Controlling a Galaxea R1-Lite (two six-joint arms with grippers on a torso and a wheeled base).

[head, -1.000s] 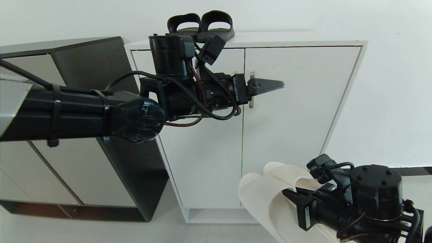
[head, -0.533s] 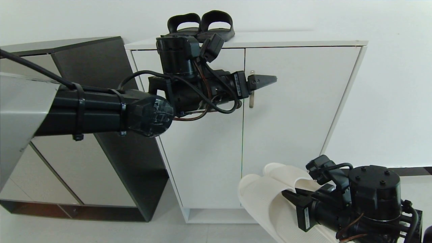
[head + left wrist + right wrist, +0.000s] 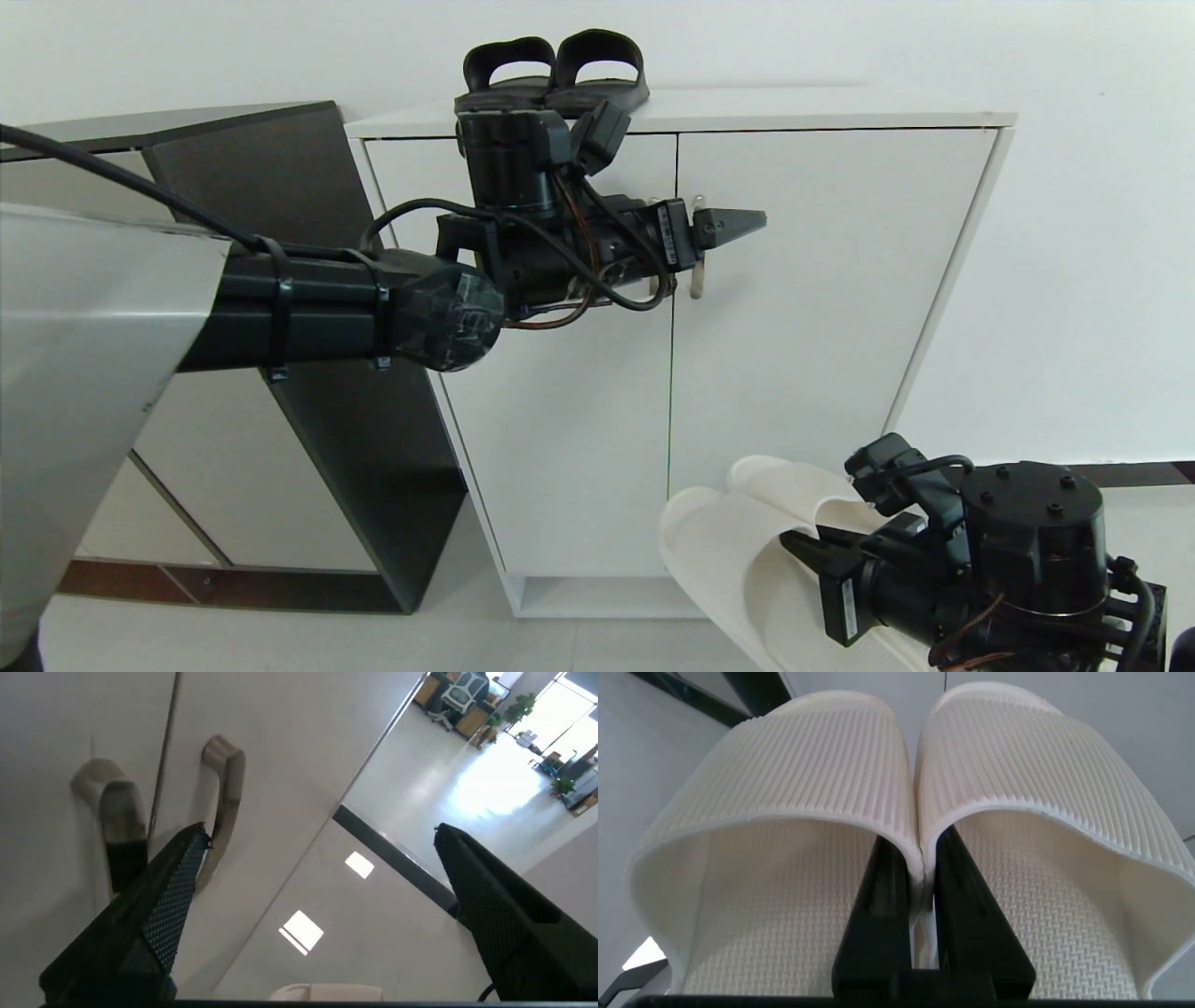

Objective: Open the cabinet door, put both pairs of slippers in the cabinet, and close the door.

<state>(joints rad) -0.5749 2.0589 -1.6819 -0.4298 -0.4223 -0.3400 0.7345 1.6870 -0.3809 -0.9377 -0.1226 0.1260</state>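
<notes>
The white cabinet stands with both doors closed, its two metal handles flanking the centre seam. My left gripper is open right at those handles; in the left wrist view the right-door handle sits just past one finger, with the gripper spread wide. A pair of black slippers rests on the cabinet top. Low at the right, my right gripper is shut on the inner edges of a pair of white slippers, seen close in the right wrist view as white slippers around the gripper.
A dark grey shelf unit stands against the cabinet's left side. A white wall is behind and a light floor lies below. Open floor stretches to the cabinet's right.
My left arm has pushed in closer to the cabinet, and its gripper has shifted slightly left and up to the handles. The right arm with the white slippers has barely moved.
</notes>
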